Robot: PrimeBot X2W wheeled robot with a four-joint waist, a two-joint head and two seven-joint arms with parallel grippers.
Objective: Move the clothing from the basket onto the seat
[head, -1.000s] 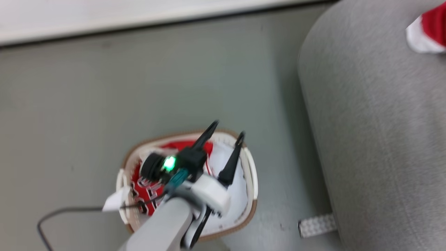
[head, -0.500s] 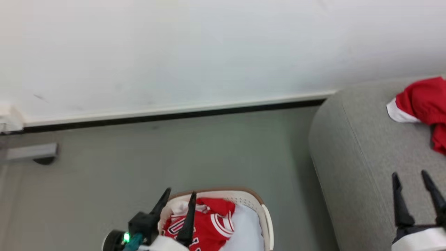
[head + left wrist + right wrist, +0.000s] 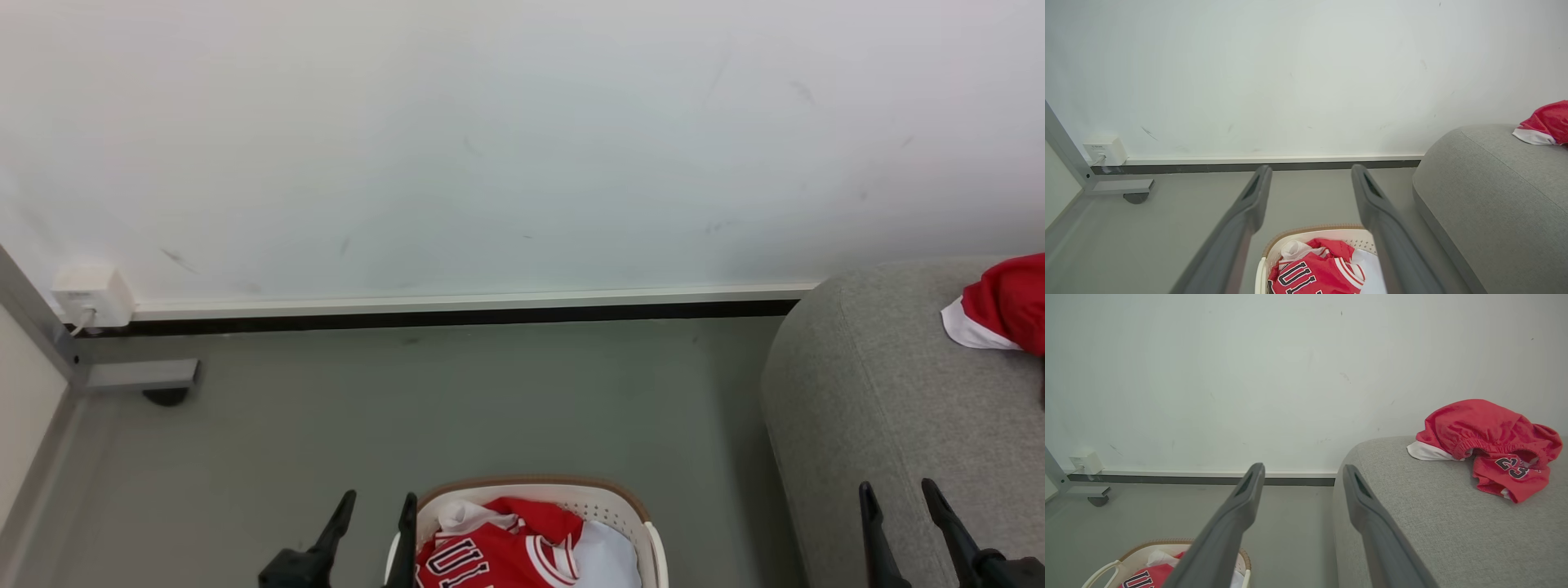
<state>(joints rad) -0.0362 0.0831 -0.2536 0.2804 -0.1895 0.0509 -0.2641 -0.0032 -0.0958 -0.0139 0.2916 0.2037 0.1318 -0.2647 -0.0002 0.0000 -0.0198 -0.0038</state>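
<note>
**Clothing [image 3: 1314, 275] split: one piece in the basket [image 3: 535, 482], one on the seat [image 3: 882, 392]**

White wall [image 3: 522, 147], scuffed in places, takes the upper half of the head view. A white skirting [image 3: 457, 302] over a dark strip runs where it meets the grey-green floor [image 3: 457, 400]. The grey woven seat bulges in from the right of the frame. The one cream basket, with a brown rim band, stands on the floor at bottom centre, apart from the seat.

Two red garments can be counted. A jersey [image 3: 490, 563] lies crumpled in the basket, with a plain pale pad [image 3: 608, 563] to its right. Its black, white-outlined letters read best in the left wrist view: a U, then an L, with the rest cut off by the bottom edge. The red shorts [image 3: 1486, 428] lie on top of the seat. The head view cuts them at its right edge, with white trim showing. The right wrist view gives the whole heap, with a gathered waistband and a black "23".

There are two grippers, each with two dark fingers. In the head view the left gripper [image 3: 379, 496] rises at the bottom just left of the basket. The right gripper [image 3: 896, 486] rises at lower right in front of the seat. Both stand spread wide with nothing between the fingers, and each wrist view shows a clear gap.

At the left edge a white wall box [image 3: 86, 294] with a cable sits above the skirting. The print on its face in the left wrist view is too small to read. Just below the box is a grey metal foot [image 3: 139, 374].
</note>
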